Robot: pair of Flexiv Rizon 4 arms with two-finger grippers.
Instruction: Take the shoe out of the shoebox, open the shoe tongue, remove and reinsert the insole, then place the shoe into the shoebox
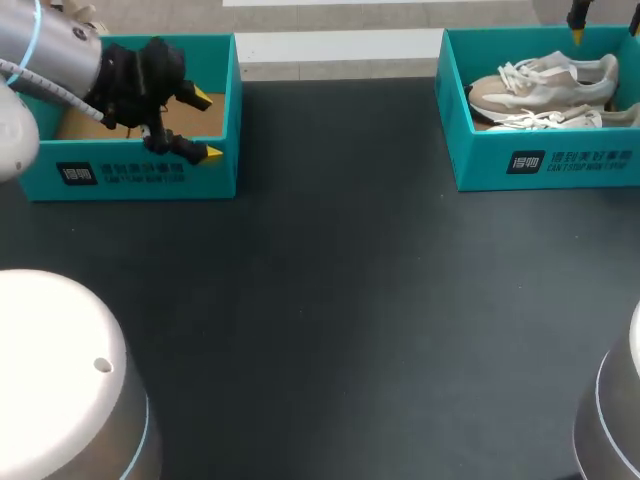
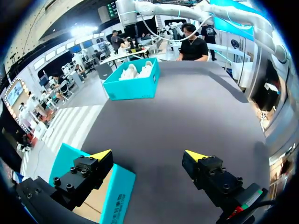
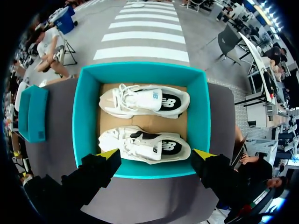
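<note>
A teal shoebox (image 1: pixel 540 160) stands at the table's far right and holds a pair of white and beige sneakers standing on their soles. In the right wrist view one shoe (image 3: pixel 145 100) lies at the box's far side and the other shoe (image 3: pixel 145 143) lies nearest my fingers. My right gripper (image 3: pixel 156 153) hangs open above the near wall of the shoebox (image 3: pixel 86 116), touching nothing. In the head view only the ends of its fingers show. My left gripper (image 1: pixel 208 126) is open over the right end of a second teal box (image 1: pixel 130 175), with nothing between its fingers.
The second teal box (image 2: pixel 117 196) at the far left is empty, showing its brown cardboard floor. The dark tabletop (image 1: pixel 340 280) stretches between the two boxes. From the left wrist view the shoebox (image 2: pixel 132 84) stands far ahead across the table.
</note>
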